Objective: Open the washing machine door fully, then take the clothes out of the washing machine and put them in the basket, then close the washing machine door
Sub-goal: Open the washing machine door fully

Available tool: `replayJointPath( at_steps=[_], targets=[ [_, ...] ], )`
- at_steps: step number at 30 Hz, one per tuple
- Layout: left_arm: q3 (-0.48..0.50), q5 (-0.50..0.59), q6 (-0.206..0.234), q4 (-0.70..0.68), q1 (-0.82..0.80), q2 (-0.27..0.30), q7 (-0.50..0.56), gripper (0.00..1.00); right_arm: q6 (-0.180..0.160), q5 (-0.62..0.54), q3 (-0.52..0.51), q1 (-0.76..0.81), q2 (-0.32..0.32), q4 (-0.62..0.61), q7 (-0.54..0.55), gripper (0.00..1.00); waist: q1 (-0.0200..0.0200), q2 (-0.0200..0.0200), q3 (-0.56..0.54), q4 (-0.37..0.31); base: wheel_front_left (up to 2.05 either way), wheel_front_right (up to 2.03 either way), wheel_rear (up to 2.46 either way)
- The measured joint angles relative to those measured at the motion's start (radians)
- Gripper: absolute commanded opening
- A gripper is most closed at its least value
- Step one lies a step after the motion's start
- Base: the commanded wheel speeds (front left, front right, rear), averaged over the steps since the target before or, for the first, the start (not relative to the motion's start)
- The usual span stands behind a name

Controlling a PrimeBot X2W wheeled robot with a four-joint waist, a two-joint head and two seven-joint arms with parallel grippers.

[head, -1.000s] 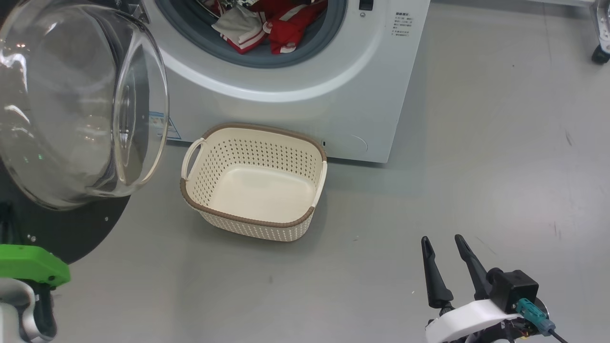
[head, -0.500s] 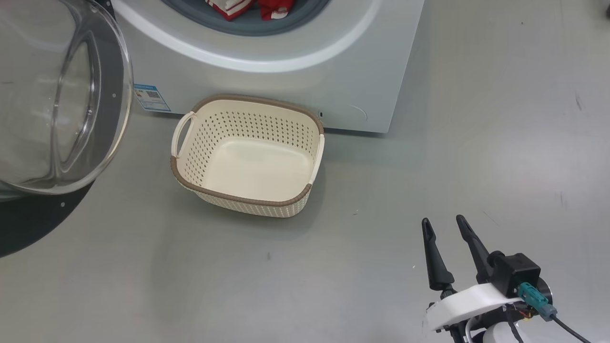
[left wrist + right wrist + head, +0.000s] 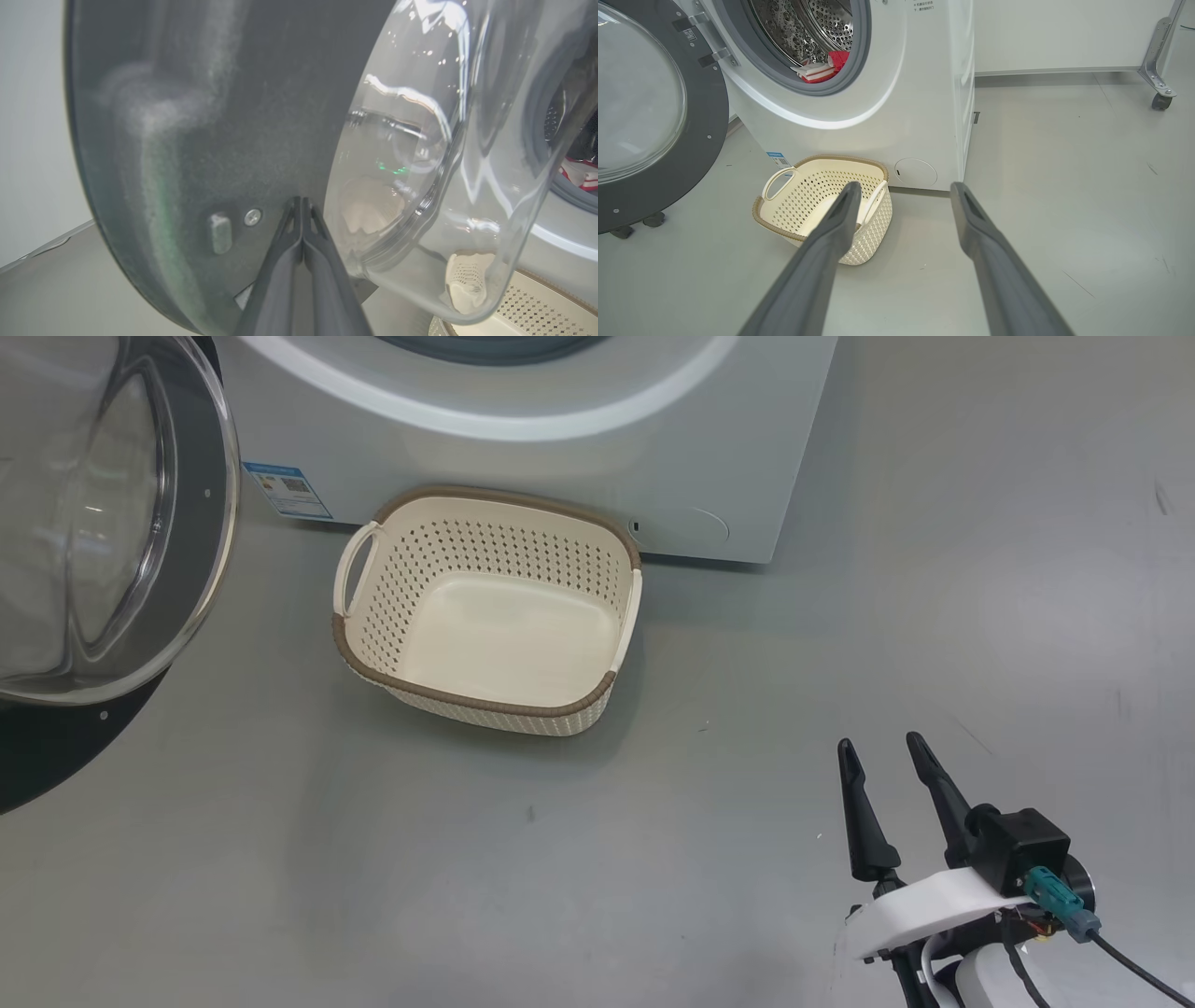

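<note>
The washing machine [image 3: 523, 420] stands at the top with its door [image 3: 201, 523] swung open to the left, glass bowl bulging out. In the left wrist view my left gripper [image 3: 299, 200] is shut, its tips against the door's dark inner rim [image 3: 187, 116] beside a screw. The red and white clothes [image 3: 824, 69] lie in the steel drum. On the floor before the washer sits the cream basket [image 3: 476, 702], also seen as the basket [image 3: 840, 159] with nothing in it. My right gripper [image 3: 879, 743] hovers open over the floor to the basket's right; the right gripper [image 3: 906, 186] holds nothing.
A blue label sticker [image 3: 285, 490] sits low on the washer front. A wheeled metal frame leg [image 3: 1160, 88] stands far right by the white wall. Dark casters [image 3: 654, 219] show under the open door. Grey floor [image 3: 934, 569] stretches right of the washer.
The head camera has tilted down, so the washer mouth and clothes slid off the top. The door looks swung wider to the left. My right gripper stays open.
</note>
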Motion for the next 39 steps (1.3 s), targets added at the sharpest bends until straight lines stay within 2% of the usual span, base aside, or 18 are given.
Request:
replayJointPath(
  at_steps=[15, 25, 34, 39],
  targets=[
    [-0.084, 0.058, -0.035, 0.043, 0.009, -0.021, -0.035, 0.00, 0.010, 0.003, -0.008, 0.000, 0.007, 0.051, 0.000, 1.00, 0.0000, 0.0000, -0.095, 0.002, 0.00, 0.00, 0.00],
    [-0.173, 0.118, -0.069, 0.050, 0.090, -0.045, -0.044, 0.00, 0.018, 0.030, -0.020, 0.012, 0.017, 0.078, 0.000, 1.00, 0.0000, 0.0000, -0.202, -0.014, 0.00, 0.00, 0.00],
    [-0.211, 0.125, -0.098, 0.011, 0.177, -0.073, -0.070, 0.00, 0.018, 0.037, -0.030, 0.042, 0.023, 0.074, 0.000, 1.00, 0.0000, 0.0001, -0.284, -0.062, 0.00, 0.00, 0.00],
    [-0.235, 0.124, -0.127, -0.040, 0.200, -0.114, -0.088, 0.00, 0.017, 0.037, -0.047, 0.047, 0.022, 0.060, 0.000, 1.00, 0.0000, 0.0001, -0.307, -0.102, 0.00, 0.00, 0.00]
  ],
)
